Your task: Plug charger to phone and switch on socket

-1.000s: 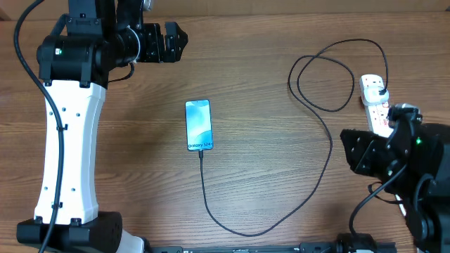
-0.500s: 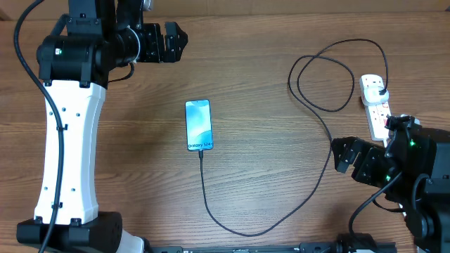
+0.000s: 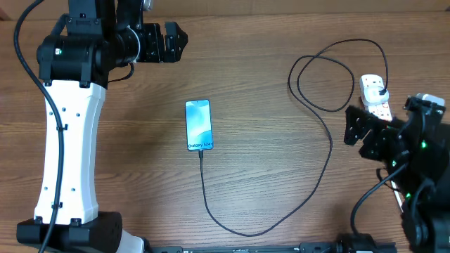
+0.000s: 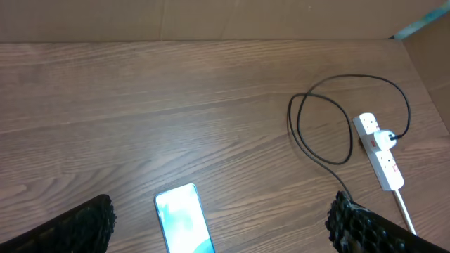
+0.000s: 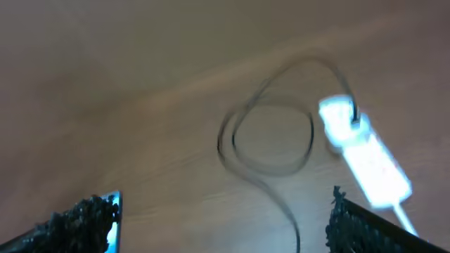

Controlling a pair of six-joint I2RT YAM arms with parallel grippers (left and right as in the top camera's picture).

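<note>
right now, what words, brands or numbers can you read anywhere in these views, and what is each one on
"Galaxy S24": small text near the lower edge of the slim blue-screened smartphone, seen in the overhead view.
Red markings on the long white plastic power strip: too small to read in the overhead and left wrist views, and blurred in the right wrist view.
No other text is readable.

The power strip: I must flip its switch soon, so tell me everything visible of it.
The white power strip is a long plastic-looking bar lying flat on the wooden table, at its right side. Small red marks show on top; switch state cannot be told. A plug sits in its far end, the black cable looping away from it. A thick white cord leaves the near end. Overhead, the right arm hides its near part; nothing grips it.
</note>
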